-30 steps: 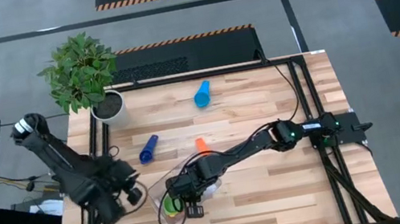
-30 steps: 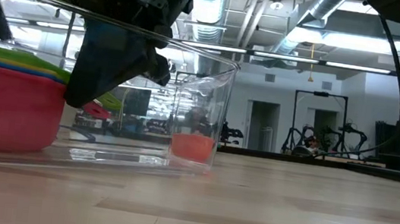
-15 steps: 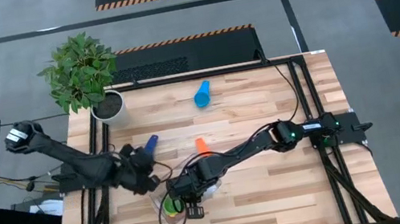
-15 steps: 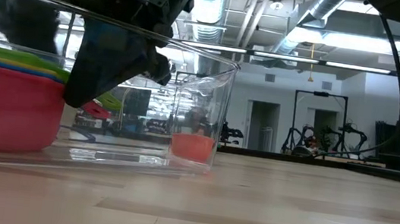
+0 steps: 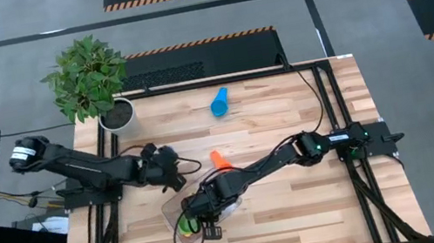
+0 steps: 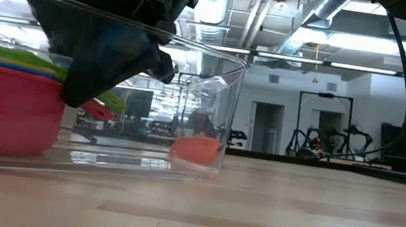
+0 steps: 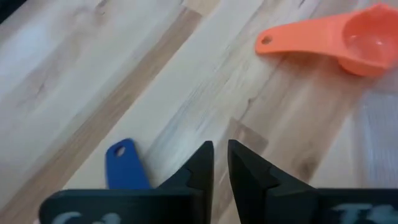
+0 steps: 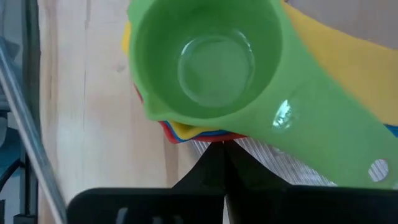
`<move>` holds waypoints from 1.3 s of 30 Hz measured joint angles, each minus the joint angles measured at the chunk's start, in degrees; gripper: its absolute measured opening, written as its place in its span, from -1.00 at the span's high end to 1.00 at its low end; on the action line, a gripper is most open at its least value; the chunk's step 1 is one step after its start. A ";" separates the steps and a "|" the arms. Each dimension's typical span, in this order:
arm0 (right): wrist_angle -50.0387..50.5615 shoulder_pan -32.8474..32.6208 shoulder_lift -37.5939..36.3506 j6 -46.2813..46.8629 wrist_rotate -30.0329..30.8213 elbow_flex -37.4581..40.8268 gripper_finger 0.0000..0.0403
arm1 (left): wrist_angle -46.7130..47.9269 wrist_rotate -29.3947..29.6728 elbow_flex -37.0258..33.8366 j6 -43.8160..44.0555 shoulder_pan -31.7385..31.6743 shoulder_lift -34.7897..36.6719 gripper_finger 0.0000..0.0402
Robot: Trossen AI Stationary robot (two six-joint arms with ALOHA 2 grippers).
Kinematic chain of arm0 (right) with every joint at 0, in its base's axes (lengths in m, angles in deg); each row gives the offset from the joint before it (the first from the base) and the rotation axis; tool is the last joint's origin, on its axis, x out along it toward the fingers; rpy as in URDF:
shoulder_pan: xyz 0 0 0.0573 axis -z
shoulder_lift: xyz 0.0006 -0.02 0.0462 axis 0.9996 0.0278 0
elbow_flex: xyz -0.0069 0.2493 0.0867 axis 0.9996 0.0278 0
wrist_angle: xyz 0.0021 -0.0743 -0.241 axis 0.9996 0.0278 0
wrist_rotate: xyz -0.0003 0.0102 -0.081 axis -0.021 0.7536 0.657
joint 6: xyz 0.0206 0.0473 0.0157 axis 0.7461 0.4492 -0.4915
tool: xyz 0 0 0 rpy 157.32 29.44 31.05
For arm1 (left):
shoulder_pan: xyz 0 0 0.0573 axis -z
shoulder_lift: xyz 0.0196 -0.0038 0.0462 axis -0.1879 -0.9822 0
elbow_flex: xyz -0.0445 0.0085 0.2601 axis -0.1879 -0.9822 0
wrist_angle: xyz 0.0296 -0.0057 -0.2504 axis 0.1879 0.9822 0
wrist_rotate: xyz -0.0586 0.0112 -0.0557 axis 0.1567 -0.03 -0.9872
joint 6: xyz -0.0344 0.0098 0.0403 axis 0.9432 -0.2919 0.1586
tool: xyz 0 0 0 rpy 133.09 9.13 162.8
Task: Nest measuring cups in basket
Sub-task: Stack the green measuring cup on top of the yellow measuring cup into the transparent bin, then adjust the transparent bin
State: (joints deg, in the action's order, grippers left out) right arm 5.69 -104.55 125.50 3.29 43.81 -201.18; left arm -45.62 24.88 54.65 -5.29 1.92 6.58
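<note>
Sitting in the clear plastic basket near the table's front edge, the smooth round green cup tops a stack of yellow, blue and red cups, with the right gripper over it, fingers pressed together and holding nothing. The left gripper, fingers nearly together, hovers over pale wood between the dark blue cup and the orange cup. 1 light blue cup lies far back.

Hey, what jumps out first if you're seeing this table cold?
The green measuring cup topping a bright nested stack inside the clear basket at the table's near edge, with the right gripper over it. Close by, the left gripper hovers between an orange cup and a blue handle.
</note>
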 joint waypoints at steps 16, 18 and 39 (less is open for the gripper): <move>0.39 -0.94 -0.04 1.97 -0.63 0.02 0.92 | -7.25 -2.15 14.01 -18.04 -2.05 -18.19 0.97; 0.23 -0.85 -0.07 2.04 -0.56 -0.02 0.91 | -7.62 -1.02 15.95 -19.15 -2.76 -18.28 0.98; 7.99 -5.54 -5.26 5.96 16.66 -0.52 0.93 | 0.76 3.46 17.65 -20.09 -10.31 -10.00 0.98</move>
State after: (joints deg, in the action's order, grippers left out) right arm 13.69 -110.09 120.24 9.25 60.47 -201.70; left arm -44.87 28.34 72.30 -25.38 -8.39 -3.42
